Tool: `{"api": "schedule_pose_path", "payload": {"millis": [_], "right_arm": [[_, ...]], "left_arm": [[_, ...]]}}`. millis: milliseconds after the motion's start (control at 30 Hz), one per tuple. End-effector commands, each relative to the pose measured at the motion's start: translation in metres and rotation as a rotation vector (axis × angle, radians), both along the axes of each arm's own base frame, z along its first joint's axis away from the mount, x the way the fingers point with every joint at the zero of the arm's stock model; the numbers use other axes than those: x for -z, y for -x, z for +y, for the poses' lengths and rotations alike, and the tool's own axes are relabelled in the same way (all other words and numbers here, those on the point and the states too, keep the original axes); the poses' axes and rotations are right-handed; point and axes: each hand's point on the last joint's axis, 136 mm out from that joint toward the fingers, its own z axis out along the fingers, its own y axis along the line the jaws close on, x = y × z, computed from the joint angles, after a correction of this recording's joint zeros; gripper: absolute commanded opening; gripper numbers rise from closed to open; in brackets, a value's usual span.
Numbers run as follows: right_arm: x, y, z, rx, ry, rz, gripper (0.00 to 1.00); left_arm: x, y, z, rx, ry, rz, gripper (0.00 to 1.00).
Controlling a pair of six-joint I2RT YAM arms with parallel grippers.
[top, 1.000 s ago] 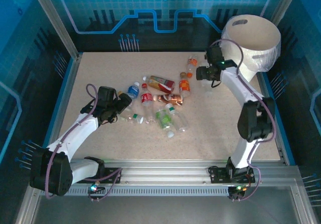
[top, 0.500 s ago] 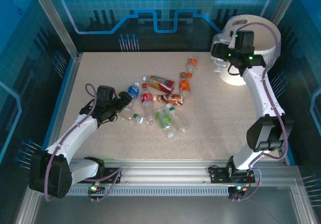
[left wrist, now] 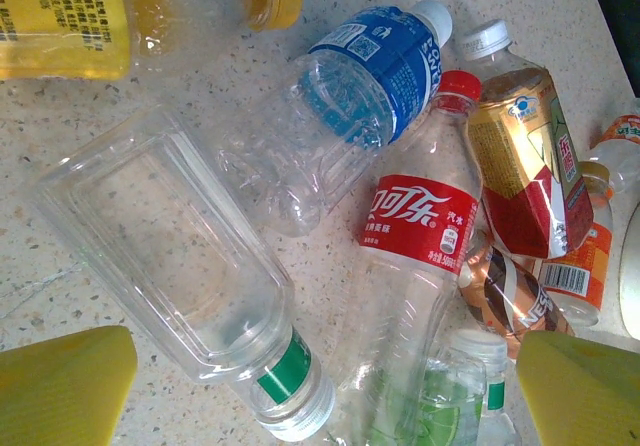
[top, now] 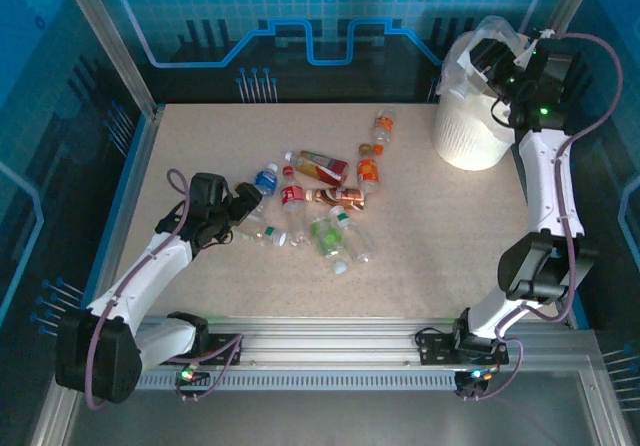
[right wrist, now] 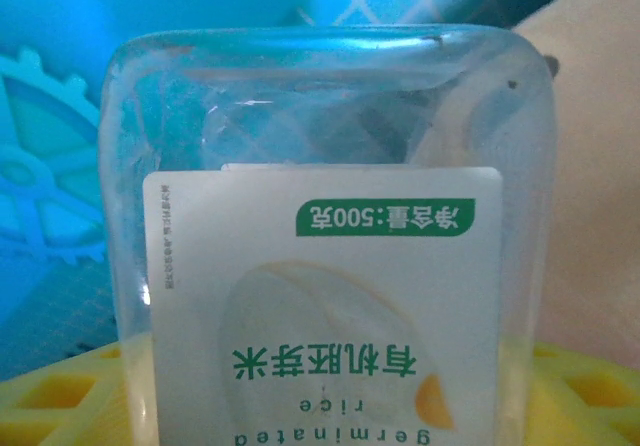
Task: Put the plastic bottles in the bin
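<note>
A heap of plastic bottles (top: 320,201) lies mid-table. My left gripper (top: 243,206) is open at the heap's left edge. In the left wrist view its yellow fingertips (left wrist: 65,381) flank a clear bottle with a green neck band (left wrist: 180,266) and a red-labelled cola bottle (left wrist: 415,236), touching neither. A blue-labelled bottle (left wrist: 370,76) lies beyond them. My right gripper (top: 497,61) is raised over the white bin (top: 465,136) at the far right. It is shut on a clear bottle with a white label (right wrist: 320,266), which stands between the yellow fingers (right wrist: 60,396).
A yellow-labelled bottle (left wrist: 100,16) and a red-and-gold one (left wrist: 520,156) lie at the heap's edges. Two orange-labelled bottles (top: 372,151) lie apart, toward the bin. Blue panels and metal posts wall the table at the back and on the left and right.
My right arm has swung up from the table beside the bin to above its rim, carrying the white-labelled bottle. The left arm has barely moved.
</note>
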Motion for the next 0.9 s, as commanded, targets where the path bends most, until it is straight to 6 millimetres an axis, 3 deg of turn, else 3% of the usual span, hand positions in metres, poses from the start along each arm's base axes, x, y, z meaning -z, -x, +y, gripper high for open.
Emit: {"api": "schedule_pose_path", "payload": {"millis": [0, 200, 500, 667, 867], "right_arm": [[-0.022, -0.008, -0.022, 0.121, -0.081, -0.108, 0.64], [-0.002, -0.025, -0.042, 0.223, -0.236, -0.172, 0.65], [0.010, -0.047, -0.069, 0.355, -0.284, -0.210, 0.66], [0.034, -0.048, -0.085, 0.460, -0.329, -0.167, 0.67], [0.031, -0.048, -0.094, 0.548, -0.331, -0.178, 0.72]], "left_arm": [[0.001, 0.004, 0.002, -0.009, 0.015, 0.001, 0.99], [0.003, 0.004, 0.002, -0.013, 0.019, 0.004, 0.99], [0.009, 0.002, -0.001, -0.015, 0.039, 0.015, 0.99], [0.014, 0.000, -0.004, -0.012, 0.060, 0.023, 0.99], [0.018, -0.002, -0.006, 0.002, 0.056, 0.041, 0.99]]}}
